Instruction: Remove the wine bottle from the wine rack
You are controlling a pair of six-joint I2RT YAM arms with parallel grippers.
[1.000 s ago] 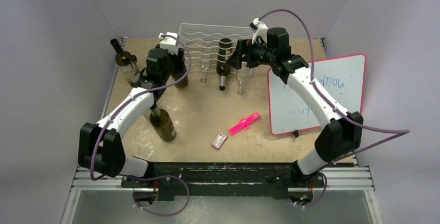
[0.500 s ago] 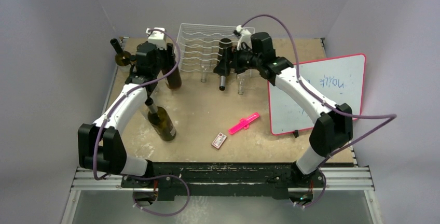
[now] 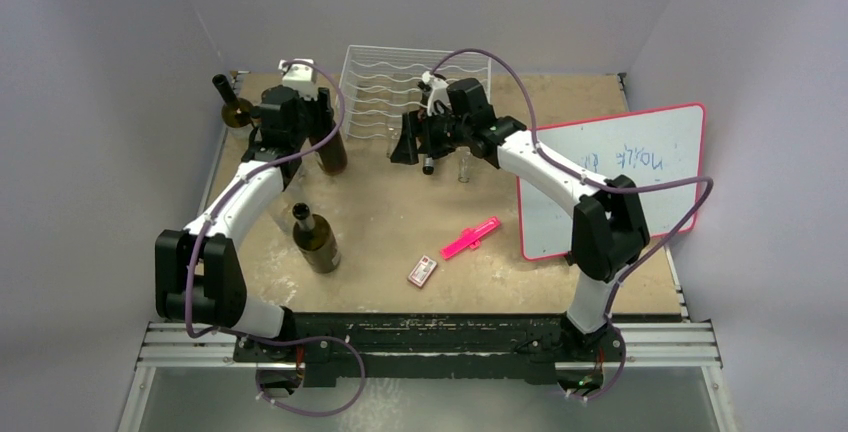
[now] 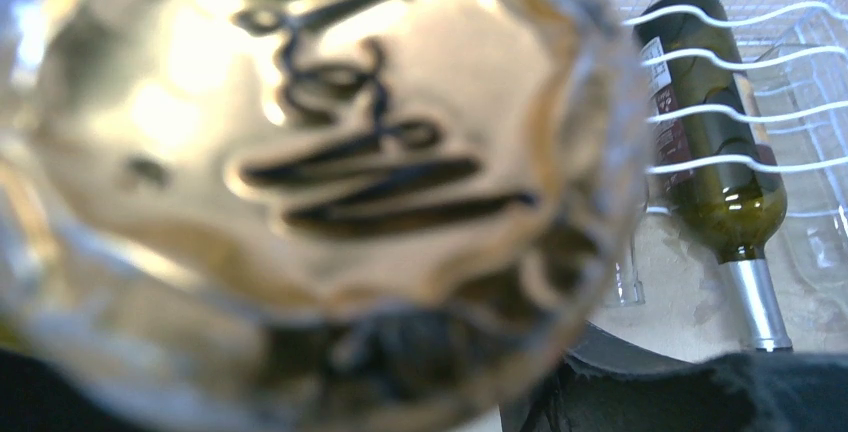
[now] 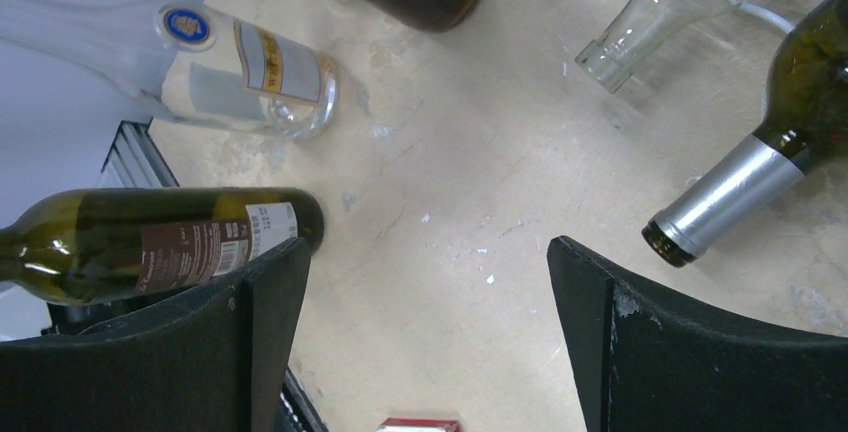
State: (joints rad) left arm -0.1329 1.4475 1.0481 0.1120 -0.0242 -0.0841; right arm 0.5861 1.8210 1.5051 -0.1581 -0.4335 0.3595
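The white wire wine rack (image 3: 385, 87) stands at the back of the table. A dark green wine bottle with a silver neck (image 4: 712, 142) lies in its cradle, neck toward me. In the top view only its neck (image 3: 428, 162) shows below my right arm. My right gripper (image 3: 411, 143) is open and empty, over bare table just left of that neck (image 5: 735, 192); in the right wrist view the gripper (image 5: 425, 252) has jaws wide apart. My left gripper (image 3: 316, 122) is shut on an upright dark bottle (image 3: 332, 152) left of the rack. Its blurred gold foil top (image 4: 320, 152) fills the left wrist view.
Clear glass bottles (image 3: 463, 165) (image 5: 650, 17) lie in the rack beside the green one. A brown bottle (image 3: 315, 242) stands front left, another (image 3: 228, 104) at the far left edge. A pink tool (image 3: 470, 237), a small red card (image 3: 423, 271) and a whiteboard (image 3: 610, 177) lie to the right.
My right gripper has swung left and down from beside the racked bottle to the table in front of the rack. My left gripper has carried the dark bottle a little left.
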